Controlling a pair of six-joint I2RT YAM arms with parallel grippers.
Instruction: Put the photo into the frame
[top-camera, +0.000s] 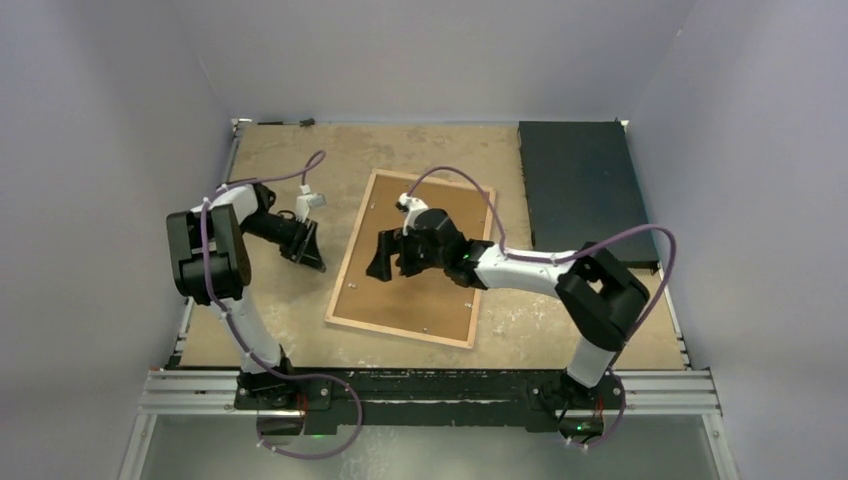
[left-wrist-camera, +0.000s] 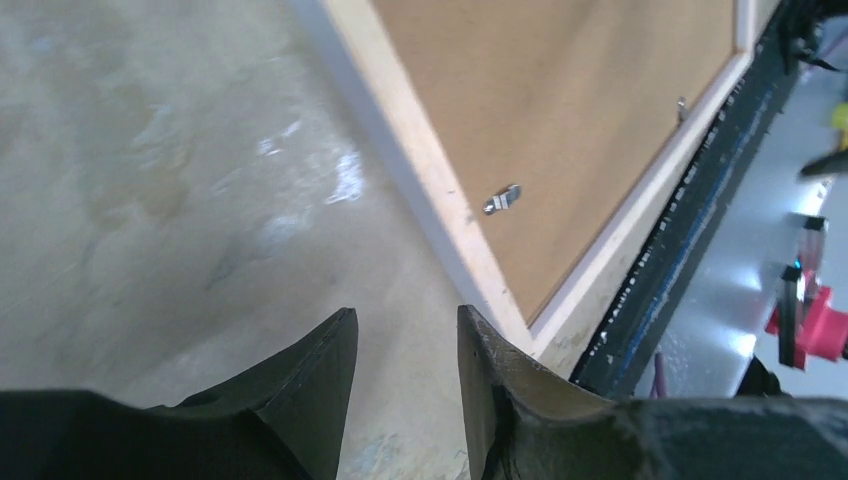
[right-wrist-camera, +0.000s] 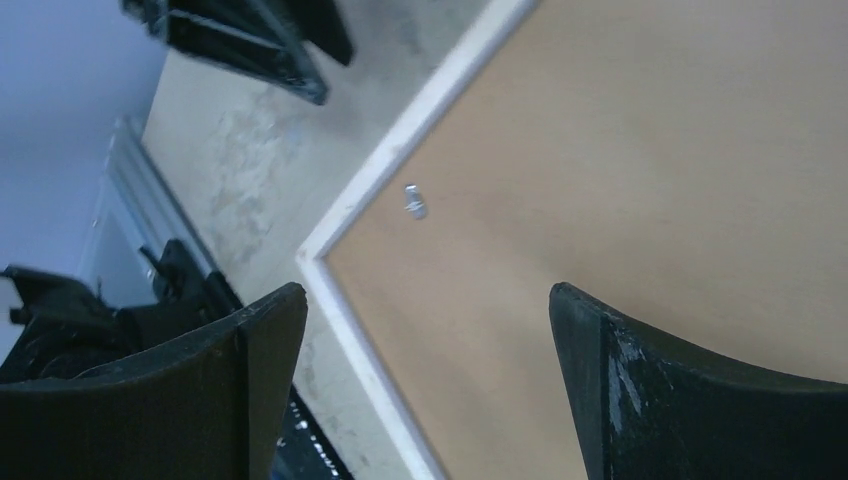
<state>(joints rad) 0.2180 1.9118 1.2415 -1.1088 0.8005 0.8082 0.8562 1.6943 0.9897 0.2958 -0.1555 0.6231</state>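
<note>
The frame (left-wrist-camera: 435, 175) is lying back-up in the middle of the desk (top-camera: 300, 310), its brown backing board (top-camera: 420, 295) showing. Its long axis is running from the near edge to the far edge, the far end leaning a little right. The right claw (right-wrist-camera: 428, 305) is hovering over the board, spread wide and gripping nothing. The left claw (left-wrist-camera: 403, 318) is hanging over bare desk just beside the frame's left rim, jaws partly apart, empty. A black mat (top-camera: 585, 190) is sitting in the far right corner.

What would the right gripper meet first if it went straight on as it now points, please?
Probably the brown backing board in the frame; the open right gripper points down at it.
</note>
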